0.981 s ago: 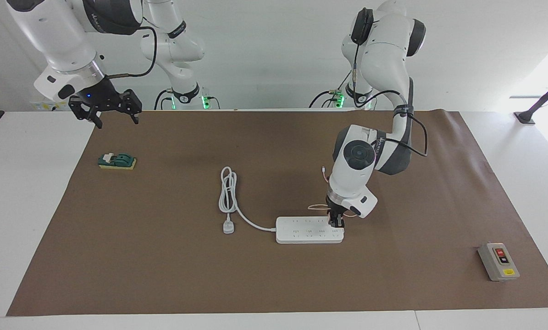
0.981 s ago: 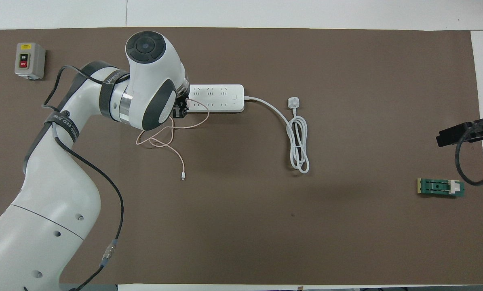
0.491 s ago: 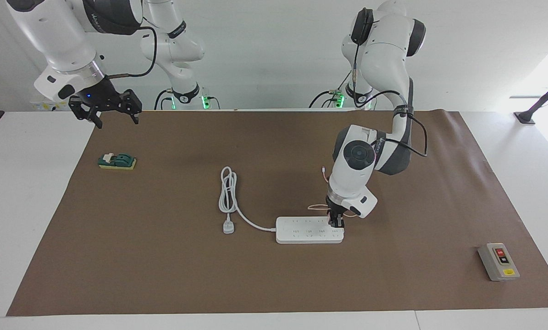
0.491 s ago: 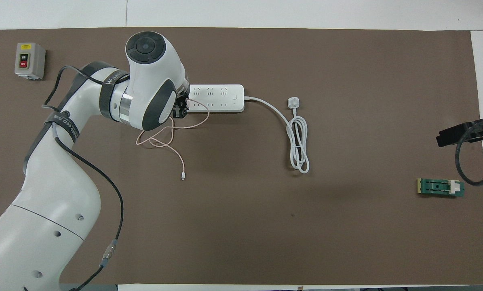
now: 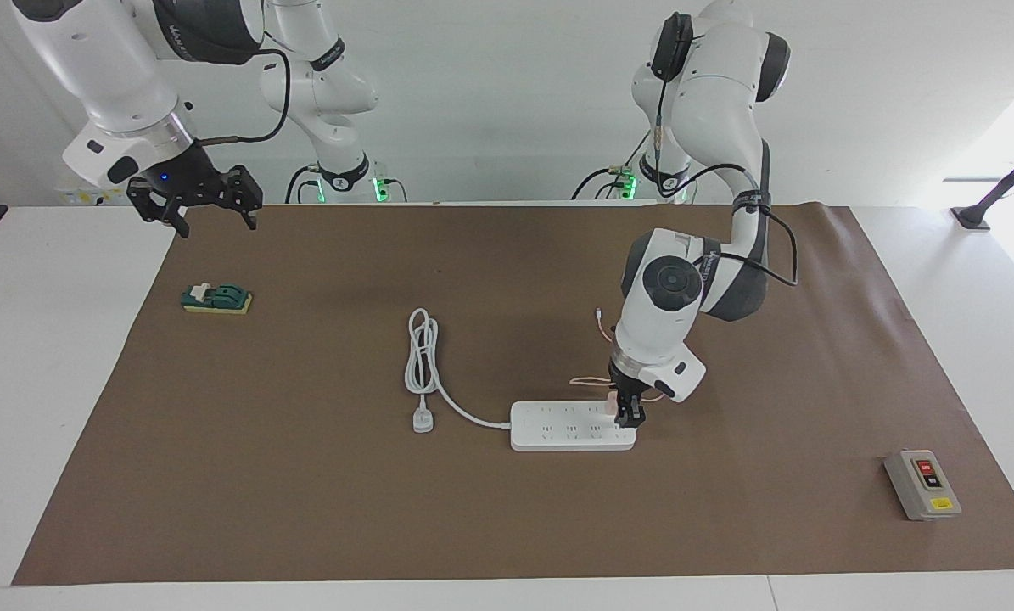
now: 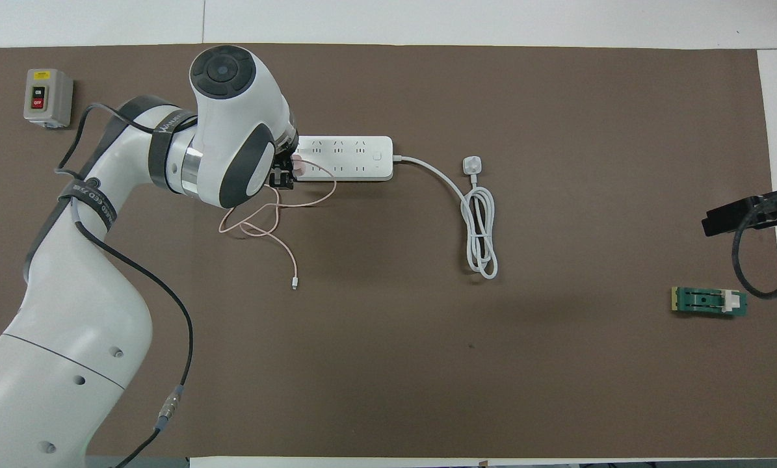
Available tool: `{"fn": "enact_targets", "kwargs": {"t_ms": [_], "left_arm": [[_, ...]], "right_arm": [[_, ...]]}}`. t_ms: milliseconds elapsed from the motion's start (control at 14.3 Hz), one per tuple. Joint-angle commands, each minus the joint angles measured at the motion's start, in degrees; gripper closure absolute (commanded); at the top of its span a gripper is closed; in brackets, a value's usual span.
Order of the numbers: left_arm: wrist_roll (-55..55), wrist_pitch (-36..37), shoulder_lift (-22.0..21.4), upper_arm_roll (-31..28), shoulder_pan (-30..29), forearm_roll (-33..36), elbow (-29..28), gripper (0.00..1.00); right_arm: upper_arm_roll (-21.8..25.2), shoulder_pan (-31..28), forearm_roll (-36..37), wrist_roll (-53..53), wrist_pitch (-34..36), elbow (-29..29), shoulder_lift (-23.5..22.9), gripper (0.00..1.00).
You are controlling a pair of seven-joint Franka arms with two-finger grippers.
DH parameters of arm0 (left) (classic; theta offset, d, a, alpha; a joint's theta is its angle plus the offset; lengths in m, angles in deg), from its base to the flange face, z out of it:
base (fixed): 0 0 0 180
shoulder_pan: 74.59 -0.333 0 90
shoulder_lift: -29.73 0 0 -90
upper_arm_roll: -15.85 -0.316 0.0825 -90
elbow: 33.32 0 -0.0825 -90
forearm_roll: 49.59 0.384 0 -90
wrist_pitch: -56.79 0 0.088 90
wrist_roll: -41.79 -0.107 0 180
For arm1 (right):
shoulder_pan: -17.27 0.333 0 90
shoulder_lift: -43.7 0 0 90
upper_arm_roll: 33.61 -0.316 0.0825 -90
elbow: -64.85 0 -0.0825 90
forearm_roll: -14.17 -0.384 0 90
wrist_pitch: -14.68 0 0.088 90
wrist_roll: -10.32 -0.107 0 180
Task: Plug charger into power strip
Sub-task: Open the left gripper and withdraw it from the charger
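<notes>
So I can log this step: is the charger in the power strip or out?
In, apparently: the charger sits on the power strip at its end, under the left gripper. How deep it is seated cannot be told.

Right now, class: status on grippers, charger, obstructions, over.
Left gripper over power strip end, beside charger. Charger sits on strip. Right gripper open, waiting. Nothing blocking seen.

Both arms are glossy white with rounded dark grey joint covers and round black end caps. Thin black cables loop along the links, strapped by lettered black bands. The grippers are black. Green lights glow at the bases.
</notes>
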Motion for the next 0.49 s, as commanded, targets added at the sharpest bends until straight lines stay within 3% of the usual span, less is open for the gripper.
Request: {"fn": "enact_targets", "kwargs": {"t_ms": [0, 210, 420], "left_arm": [[-1.2, 1.1, -4.7, 0.3, -1.2, 0.4, -2.8, 0.0], [-5.0, 4.1, -8.4, 0.3, -2.6, 0.4, -2.7, 0.0], [-17.7, 8.1, -12.1, 0.3, -6.1, 0.4, -2.7, 0.0]], "right_arm": [[-0.4, -0.8, -0.9, -0.3, -0.1, -0.8, 0.9, 0.0], [-0.4, -0.8, -0.9, -0.3, -0.1, -0.8, 0.9, 0.0], [-0.4, -0.8, -0.9, -0.3, -0.1, -0.8, 0.9, 0.0]]}}
